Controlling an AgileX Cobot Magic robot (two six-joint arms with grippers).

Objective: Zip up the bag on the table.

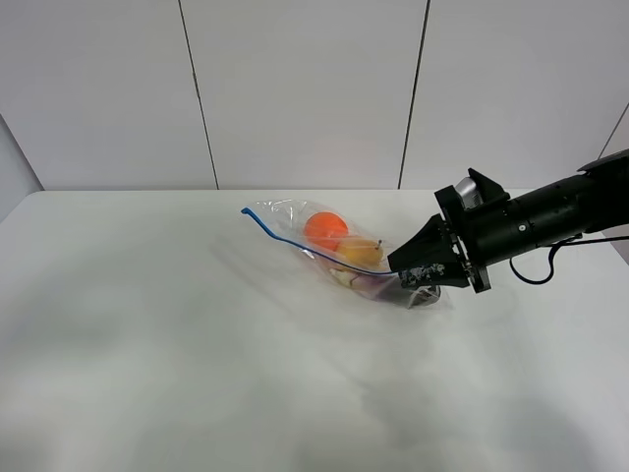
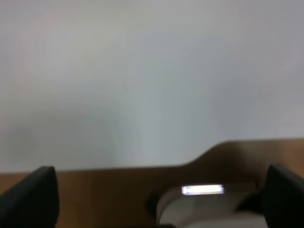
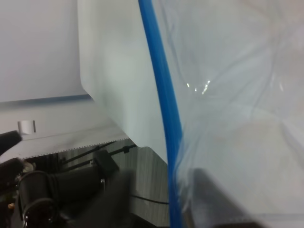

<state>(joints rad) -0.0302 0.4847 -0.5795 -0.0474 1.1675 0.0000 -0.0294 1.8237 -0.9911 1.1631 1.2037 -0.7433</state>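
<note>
The clear crinkly bag (image 1: 339,258) lies on the white table (image 1: 197,344), right of centre. An orange (image 1: 325,230), a yellow pear (image 1: 361,255) and a purple eggplant (image 1: 378,285) show through it. Its blue zipper strip (image 1: 285,239) runs from the bag's far left corner to my right gripper (image 1: 408,270), which is shut on the strip at the bag's right end. In the right wrist view the strip (image 3: 164,109) runs down between the blurred dark fingers (image 3: 213,190). My left gripper (image 2: 159,199) is open and empty, near a table edge (image 2: 142,85), and out of the exterior view.
White wall panels (image 1: 305,88) stand behind the table. The right arm (image 1: 550,221) reaches in from the right with a black cable below it. The right wrist view shows the table's rounded corner (image 3: 114,71) and dark equipment (image 3: 47,190) below. The left wrist view shows brown floor (image 2: 118,190).
</note>
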